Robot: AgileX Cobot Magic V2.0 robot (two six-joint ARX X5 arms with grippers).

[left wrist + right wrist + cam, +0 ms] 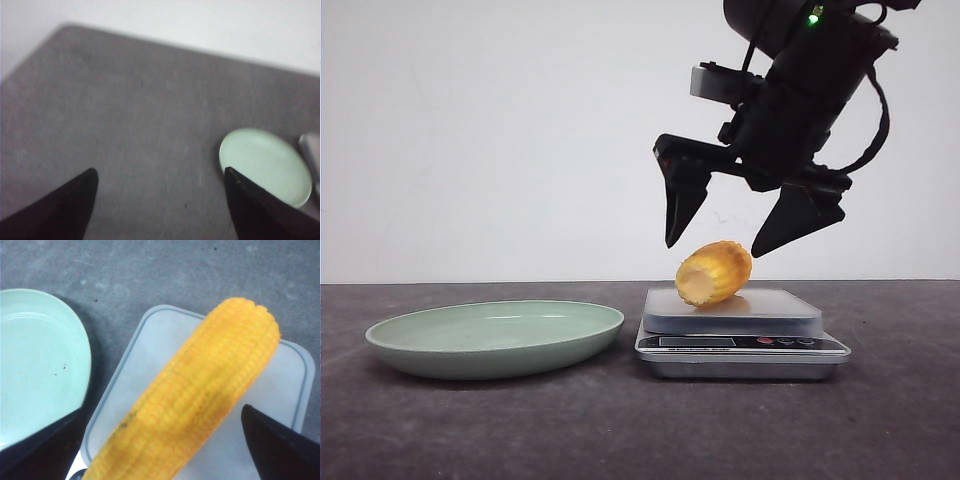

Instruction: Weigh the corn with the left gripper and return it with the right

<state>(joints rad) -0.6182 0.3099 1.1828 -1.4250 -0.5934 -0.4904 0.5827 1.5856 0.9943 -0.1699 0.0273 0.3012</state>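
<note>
On the left sits our empty green plate (pixel 495 338), and just beside it the scale (pixel 740 335), with the corn (pixel 714 272) lying on its platform, pale cut end toward the camera and its long axis running front to back, slightly skewed. Our left gripper (pixel 160 200) hangs spread over bare table, well away, while our right gripper (pixel 752 222) hovers directly above the corn, jaws spread to either side of it and not touching. We judge the right arm far nearer, needing only to descend and close across the cob's width.
</note>
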